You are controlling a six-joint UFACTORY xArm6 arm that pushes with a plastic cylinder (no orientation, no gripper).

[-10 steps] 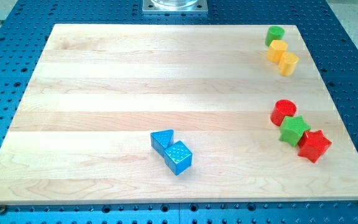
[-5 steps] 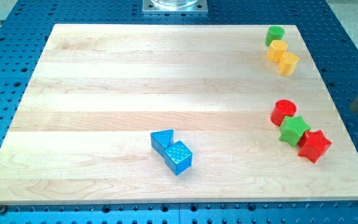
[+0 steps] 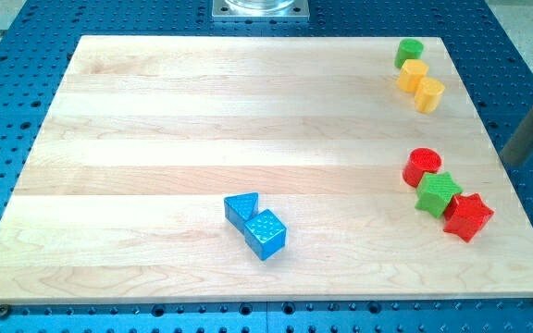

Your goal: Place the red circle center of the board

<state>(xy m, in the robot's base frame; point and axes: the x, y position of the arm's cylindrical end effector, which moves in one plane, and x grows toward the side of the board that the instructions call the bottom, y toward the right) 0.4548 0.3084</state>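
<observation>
The red circle [image 3: 422, 166] lies near the board's right edge, touching a green block [image 3: 438, 193] just below it. A red star [image 3: 468, 215] sits against the green block's lower right. My tip [image 3: 514, 163] is at the view's right, off the board's right edge, level with the red circle and well to its right, not touching any block. The rod slants up to the view's right edge.
A green circle [image 3: 409, 52] and two yellow blocks [image 3: 414, 74] [image 3: 428, 93] cluster at the board's top right. A blue triangle [image 3: 241, 207] and a blue cube [image 3: 266, 233] touch each other below the board's middle. A metal mount [image 3: 260, 8] sits above the wooden board [image 3: 155, 120].
The rod has moved left and up along the view's right edge, coming closer to the board's right edge. No block has moved.
</observation>
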